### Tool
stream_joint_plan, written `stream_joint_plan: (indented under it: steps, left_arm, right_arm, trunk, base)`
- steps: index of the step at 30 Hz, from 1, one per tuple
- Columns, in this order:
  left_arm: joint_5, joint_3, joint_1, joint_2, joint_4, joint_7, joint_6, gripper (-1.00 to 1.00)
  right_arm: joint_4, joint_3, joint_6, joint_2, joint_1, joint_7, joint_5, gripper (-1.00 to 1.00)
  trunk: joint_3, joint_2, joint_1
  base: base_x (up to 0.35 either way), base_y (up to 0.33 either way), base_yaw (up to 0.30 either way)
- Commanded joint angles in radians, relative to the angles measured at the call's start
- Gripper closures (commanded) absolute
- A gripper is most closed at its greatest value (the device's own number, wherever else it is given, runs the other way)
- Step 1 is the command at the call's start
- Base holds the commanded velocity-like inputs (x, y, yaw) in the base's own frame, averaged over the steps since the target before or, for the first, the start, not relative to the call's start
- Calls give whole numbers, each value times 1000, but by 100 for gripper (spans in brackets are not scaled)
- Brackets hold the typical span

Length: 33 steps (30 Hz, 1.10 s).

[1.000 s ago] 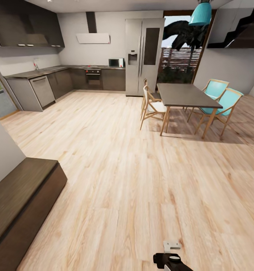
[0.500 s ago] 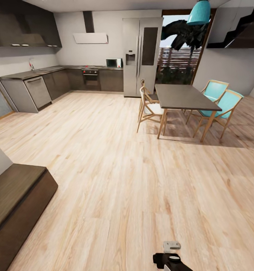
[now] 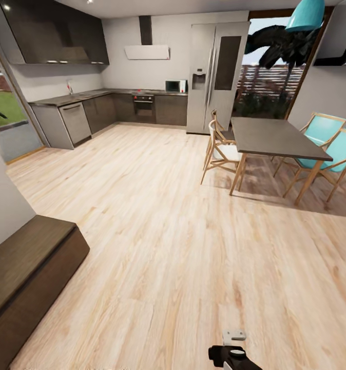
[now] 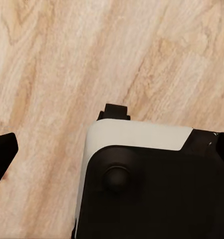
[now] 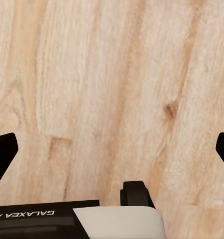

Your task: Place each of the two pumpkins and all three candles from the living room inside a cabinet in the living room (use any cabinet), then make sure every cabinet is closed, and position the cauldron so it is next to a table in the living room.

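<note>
With left gripper and right gripper both spread wide, empty above wood floor, and the low dark cabinet well apart to their left, fronts shut, liable to clip its corner if swung round too tightly

Pale wood floor all over. Grey kitchen units at 11 o'clock, steel fridge at 12, dark dining table with teal chairs at 2, teal lamp above.
</note>
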<state>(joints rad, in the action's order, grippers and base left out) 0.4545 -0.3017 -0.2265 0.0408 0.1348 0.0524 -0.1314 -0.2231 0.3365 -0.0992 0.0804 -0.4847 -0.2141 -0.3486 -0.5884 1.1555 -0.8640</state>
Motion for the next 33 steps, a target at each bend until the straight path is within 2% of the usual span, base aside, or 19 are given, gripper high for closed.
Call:
stream_joint_plan:
  steps: [1, 6, 12, 19, 33]
  left_arm:
    - [7, -8, 3, -2, 0, 5, -19, -100]
    - [11, -7, 7, -4, -1, 6, -39, -100]
    - [14, -1, 9, 8, 0, 13, -45, -100]
    - [14, -4, 18, 1, 0, 15, -45, -100]
    - [14, -5, 24, 5, -1, 16, -45, -100]
  right_arm:
    - [-3, 9, -6, -1, 0, -7, -7, -100]
    - [-2, 8, -6, -1, 0, -7, -7, -100]
    - [-2, 7, -6, -2, 0, -7, -7, -100]
    - [-2, 7, -6, -2, 0, -7, -7, -100]
    - [-1, 6, -7, -8, 0, -7, -8, -100]
  trunk:
    - [-1, 0, 0]
    - [-1, 0, 0]
    - [-1, 0, 0]
    - [-1, 0, 0]
    - [-1, 0, 0]
  base:
    - [10, -13, 284]
    - [5, -6, 285]
    - [1, -1, 286]
    - [0, 0, 286]
    - [0, 0, 286]
